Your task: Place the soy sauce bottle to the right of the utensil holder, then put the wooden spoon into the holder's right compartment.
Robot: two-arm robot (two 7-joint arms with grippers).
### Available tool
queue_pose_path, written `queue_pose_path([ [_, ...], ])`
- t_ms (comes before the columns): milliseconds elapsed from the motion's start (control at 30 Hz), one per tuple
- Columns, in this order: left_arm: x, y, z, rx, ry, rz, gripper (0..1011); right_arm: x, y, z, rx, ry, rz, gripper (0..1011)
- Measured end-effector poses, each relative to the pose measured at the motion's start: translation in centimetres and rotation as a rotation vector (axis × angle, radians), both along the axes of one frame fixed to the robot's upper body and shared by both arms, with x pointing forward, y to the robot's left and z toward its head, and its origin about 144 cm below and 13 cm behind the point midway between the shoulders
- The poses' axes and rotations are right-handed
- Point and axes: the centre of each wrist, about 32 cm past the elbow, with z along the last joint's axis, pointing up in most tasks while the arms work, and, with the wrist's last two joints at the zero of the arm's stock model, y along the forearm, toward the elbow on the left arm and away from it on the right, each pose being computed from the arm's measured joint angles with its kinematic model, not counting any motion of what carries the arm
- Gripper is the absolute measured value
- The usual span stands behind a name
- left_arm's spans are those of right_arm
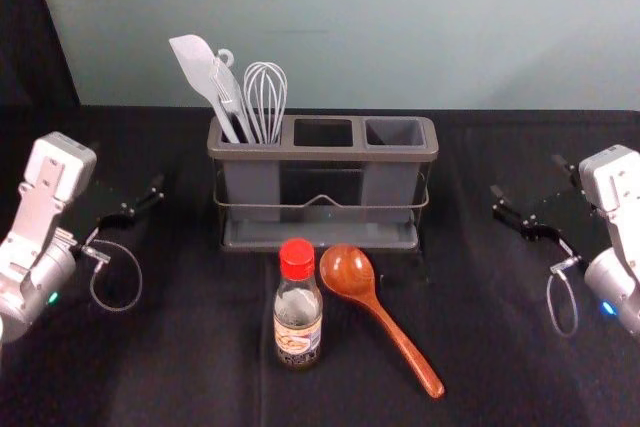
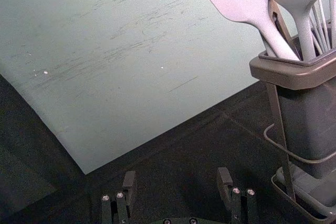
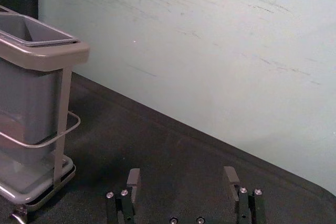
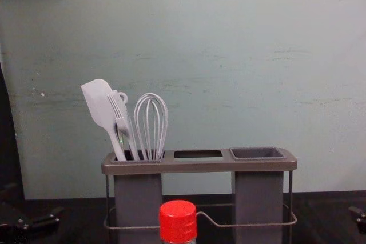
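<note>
The soy sauce bottle (image 1: 298, 319), red-capped and upright, stands in front of the utensil holder (image 1: 322, 153). Just right of it the wooden spoon (image 1: 385, 318) lies on the table, bowl toward the holder, handle slanting to the front right. The holder's right compartment (image 1: 394, 134) holds nothing. My left gripper (image 1: 127, 167) hovers left of the holder; in its wrist view the gripper (image 2: 177, 179) is open and empty. To the holder's right is my right gripper (image 1: 528, 178); its wrist view shows this gripper (image 3: 181, 179) open with nothing between its fingers.
A spatula (image 1: 199, 71), a brush and a whisk (image 1: 266, 97) stand in the holder's left compartment, rising above its rim. A pale wall (image 4: 229, 55) is behind the black-covered table (image 1: 180, 367).
</note>
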Motion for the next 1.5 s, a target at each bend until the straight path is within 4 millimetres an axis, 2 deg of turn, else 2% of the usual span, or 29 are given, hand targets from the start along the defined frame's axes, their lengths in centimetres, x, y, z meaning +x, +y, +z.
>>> queue_pose_path([
  [1367, 0.0, 0.0, 0.0, 0.0, 0.0, 0.0, 1000, 0.0, 0.0, 0.0, 0.0, 0.0, 0.0, 1002],
  [1500, 0.0, 0.0, 0.0, 0.0, 0.0, 0.0, 1000, -0.77, -0.13, 0.08, -0.011, 0.004, 0.008, 1002],
])
